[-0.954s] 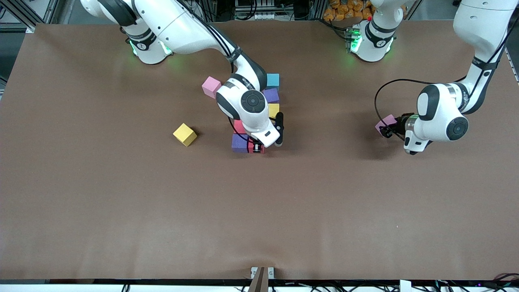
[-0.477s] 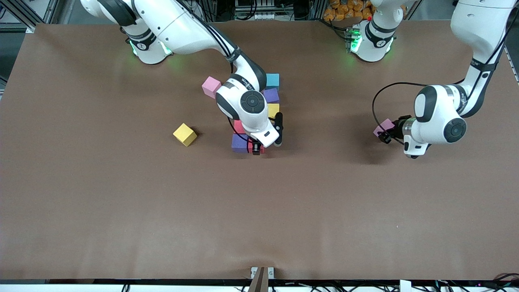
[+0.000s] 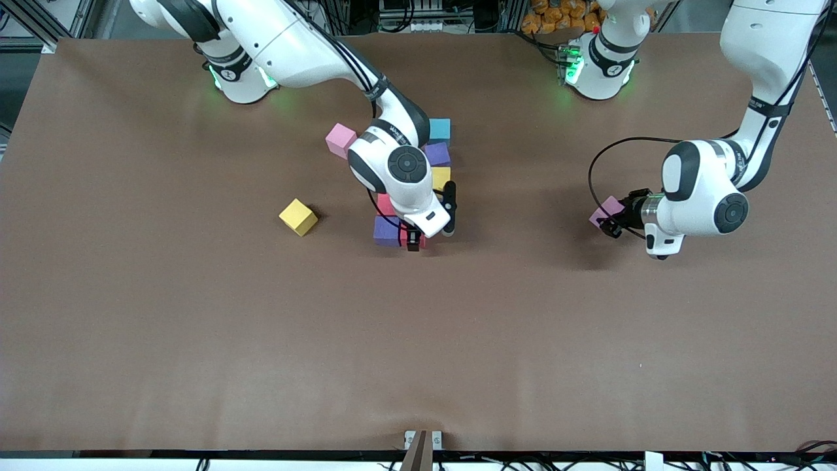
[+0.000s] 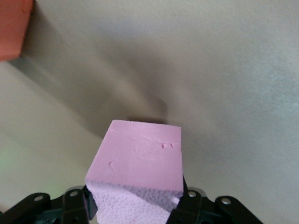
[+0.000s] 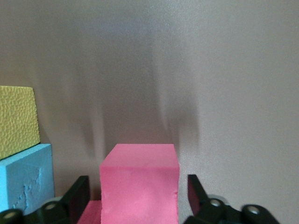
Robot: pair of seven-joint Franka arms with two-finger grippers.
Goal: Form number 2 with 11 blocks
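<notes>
Pink cube (image 3: 605, 210) sits clamped in the left gripper (image 3: 611, 221), up over bare table (image 3: 196, 314) toward the left arm's end, we note in the front view. Right gripper (image 3: 413, 239) is down at the part-built number 2 (image 3: 418, 190) mid-table; loose yellow cube (image 3: 298, 216) lies beside it.

Left wrist view: fingers (image 4: 79, 210) pinch the pink cube (image 4: 138, 161).

Right wrist view: we see fingers (image 5: 77, 196) spread, apart from the hot-pink cube (image 5: 139, 179) between them.

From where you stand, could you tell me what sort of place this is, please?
Most likely a robotics lab: two white arms bolted to a brown-covered table, metal framing and cabling along its edge, and coloured foam blocks as practice objects.
</notes>
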